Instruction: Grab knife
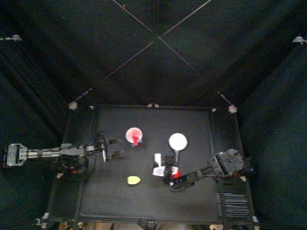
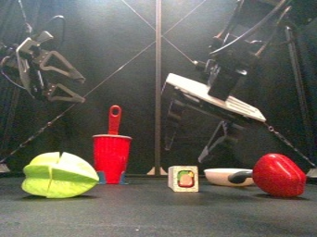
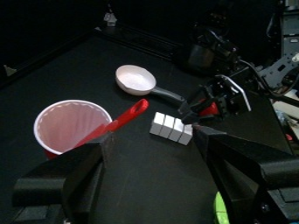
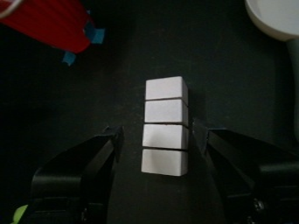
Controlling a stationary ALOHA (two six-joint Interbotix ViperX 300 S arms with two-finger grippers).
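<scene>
Sushi roll: we see it flat on the table, between the frying pan and the red cup, toward the right side.
Form: short straight white bar in four blocky segments, with a smooth matte plastic look.
Right gripper: jaws wide, holding nothing, directly over the sushi roll.
Axis: the sushi roll's length runs along the gap, so we judge that the jaws would close across its narrow width.
Nearer arm: right.
Left gripper: jaws wide and empty, raised over the table's left.
Next move: we judge a straight descent, then closing.
</scene>
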